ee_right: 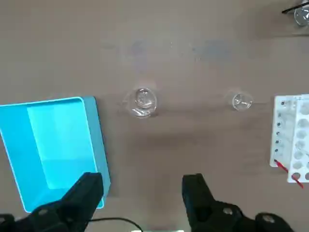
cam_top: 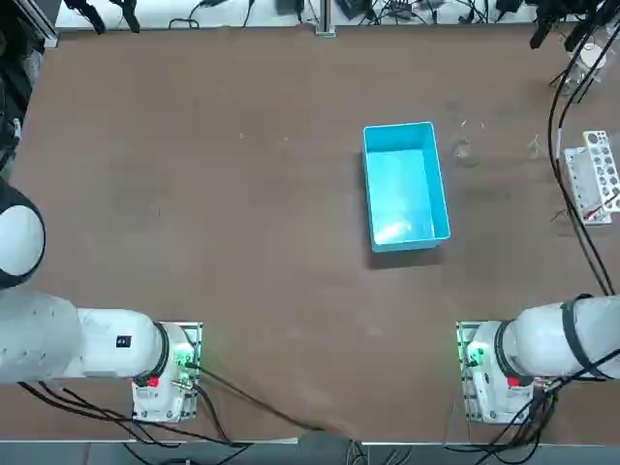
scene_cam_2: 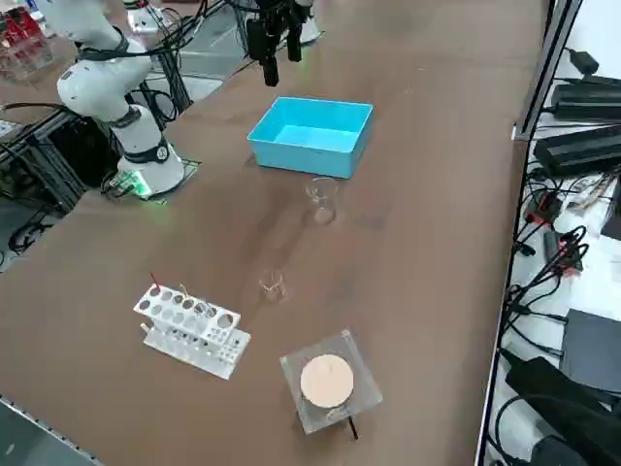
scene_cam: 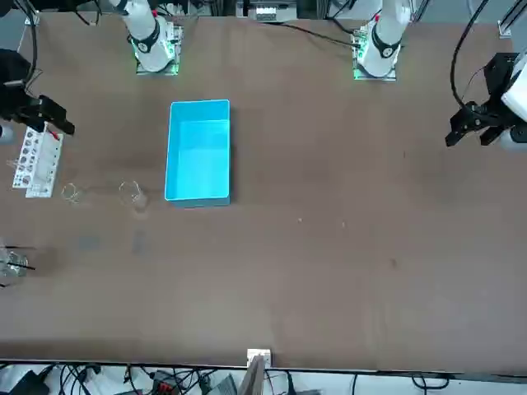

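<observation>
My right gripper (ee_right: 142, 181) hangs open high above the table, with nothing between its fingers. In the wrist view it looks down on a larger clear beaker (ee_right: 141, 102) and a smaller clear beaker (ee_right: 240, 101), both upright on the brown tabletop. An empty blue bin (ee_right: 99, 145) lies to one side of them and a white test-tube rack (ee_right: 292, 137) to the other. The right side view shows the gripper (scene_cam_2: 279, 53) well above the bin (scene_cam_2: 301, 155). In the front view the gripper (scene_cam: 49, 119) appears at the left, over the rack (scene_cam: 37, 160).
A square wire gauze with a tan disc (scene_cam_2: 328, 379), on a black-legged stand, sits past the rack (scene_cam_2: 189, 330) near the table's far right corner. The beakers (scene_cam_2: 322, 199) (scene_cam_2: 272, 283) stand between bin and rack. Cables and power bricks (scene_cam_2: 582, 116) lie beyond the table's far edge.
</observation>
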Available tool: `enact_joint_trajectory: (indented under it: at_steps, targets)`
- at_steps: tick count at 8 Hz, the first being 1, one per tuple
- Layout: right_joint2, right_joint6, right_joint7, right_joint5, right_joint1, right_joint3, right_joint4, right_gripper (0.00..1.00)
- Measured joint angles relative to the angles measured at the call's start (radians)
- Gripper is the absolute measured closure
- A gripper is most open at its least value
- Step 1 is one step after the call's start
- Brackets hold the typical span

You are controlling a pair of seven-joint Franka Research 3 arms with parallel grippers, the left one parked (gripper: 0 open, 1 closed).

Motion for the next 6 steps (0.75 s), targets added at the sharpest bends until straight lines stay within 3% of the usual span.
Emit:
enact_joint_trajectory:
  at_steps: [4, 6]
  targets:
    - [0.000, -0.051, -0.001, -0.018, 0.000, 0.000, 0.001, 0.00]
    - [0.001, -0.154, -0.002, -0.113, -0.002, -0.001, 0.002, 0.00]
